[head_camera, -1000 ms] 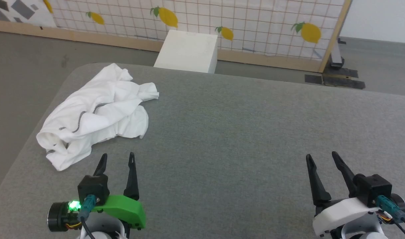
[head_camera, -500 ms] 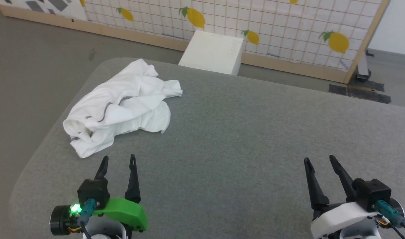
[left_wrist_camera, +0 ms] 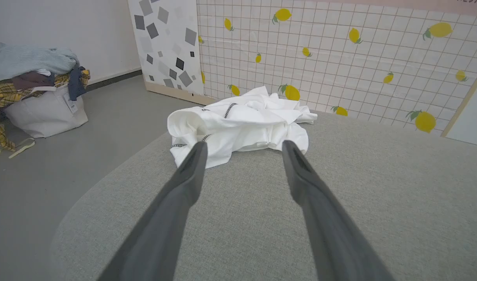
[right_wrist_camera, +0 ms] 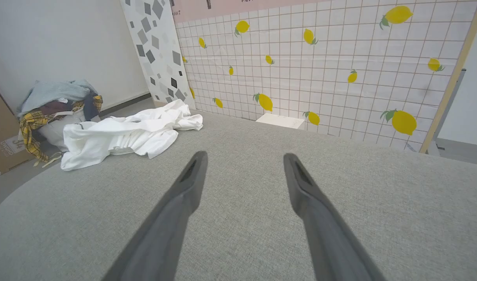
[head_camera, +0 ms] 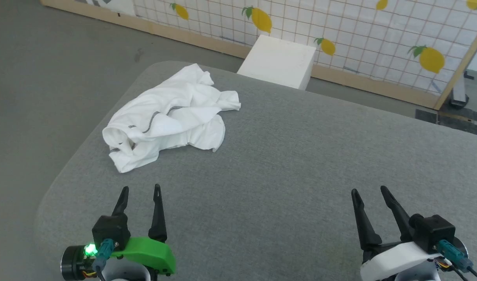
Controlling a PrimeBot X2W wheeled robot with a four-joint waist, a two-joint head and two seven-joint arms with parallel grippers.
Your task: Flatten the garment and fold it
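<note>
I saw the white shirt [head_camera: 172, 117] lying crumpled in a heap near the far left corner of the grey padded table [head_camera: 285, 164], with its dark zigzag seams showing. My left gripper [head_camera: 141, 187] hovered near it, fingers spread apart and empty. My right gripper [head_camera: 368, 189] was well apart on the other side, also spread and empty. A white box [head_camera: 279, 61] stood beyond the table.
</note>
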